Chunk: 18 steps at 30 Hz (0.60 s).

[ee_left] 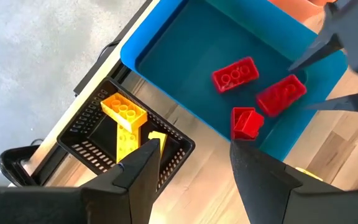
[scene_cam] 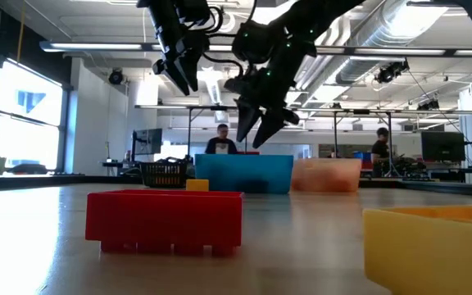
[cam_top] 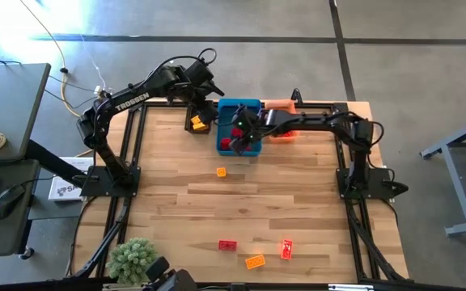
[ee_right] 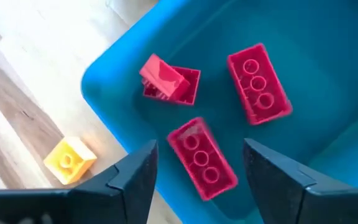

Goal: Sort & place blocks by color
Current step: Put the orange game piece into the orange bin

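Nearest my low camera, a red block (scene_cam: 164,220) is sitting on the bench (cam_top: 298,202) with its studded underside edge showing, and part of a yellow-orange block (scene_cam: 433,246) is filling the corner beside it. From above I am seeing these as the loose group well away from both pincers: a red block (cam_top: 227,245), an orange one (cam_top: 255,261) and another red one (cam_top: 286,249), plus a small orange-yellow block (cam_top: 221,171) lying alone, nearer the bins.

My right pincer (ee_right: 197,168) is hanging over the blue bin (cam_top: 240,107) with its fingers standing apart and nothing between them. Directly beneath it three red blocks are lying inside that bin: one flat with its hollow underside up (ee_right: 202,158), a second flat one (ee_right: 258,83) beside it, and a third tipped on its edge (ee_right: 169,79). Just outside the bin wall a small yellow block (ee_right: 70,159) is resting on the wood.

My left pincer (ee_left: 191,168) is hovering above the black mesh bin (ee_left: 89,140), fingers apart and empty. Below it yellow blocks (ee_left: 124,115) are lying stacked crosswise in that bin. An orange bin (cam_top: 280,107) is sitting just beyond the blue one.
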### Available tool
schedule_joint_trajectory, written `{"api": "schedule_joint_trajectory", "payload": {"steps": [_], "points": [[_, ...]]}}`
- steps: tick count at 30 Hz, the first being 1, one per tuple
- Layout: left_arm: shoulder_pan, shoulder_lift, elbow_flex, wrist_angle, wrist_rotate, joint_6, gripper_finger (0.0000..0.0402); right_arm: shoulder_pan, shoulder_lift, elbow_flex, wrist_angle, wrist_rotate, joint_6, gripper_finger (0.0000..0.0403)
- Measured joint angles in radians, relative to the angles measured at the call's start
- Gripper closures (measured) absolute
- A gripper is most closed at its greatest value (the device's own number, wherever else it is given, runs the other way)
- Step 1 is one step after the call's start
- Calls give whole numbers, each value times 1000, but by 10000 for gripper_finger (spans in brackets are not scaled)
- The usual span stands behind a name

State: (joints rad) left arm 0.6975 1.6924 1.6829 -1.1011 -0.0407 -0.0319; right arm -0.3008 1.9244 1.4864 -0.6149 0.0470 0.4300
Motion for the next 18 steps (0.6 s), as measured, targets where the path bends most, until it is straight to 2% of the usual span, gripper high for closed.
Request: {"api": "schedule_joint_trajectory", "payload": {"steps": [10, 18], "points": [[0, 0, 0, 0, 0, 2, 218, 85, -75, 1, -104, -6, 154, 182], [0, 0, 0, 0, 0, 2, 218, 247, -116, 1, -242, -49, 461, 181]]}}
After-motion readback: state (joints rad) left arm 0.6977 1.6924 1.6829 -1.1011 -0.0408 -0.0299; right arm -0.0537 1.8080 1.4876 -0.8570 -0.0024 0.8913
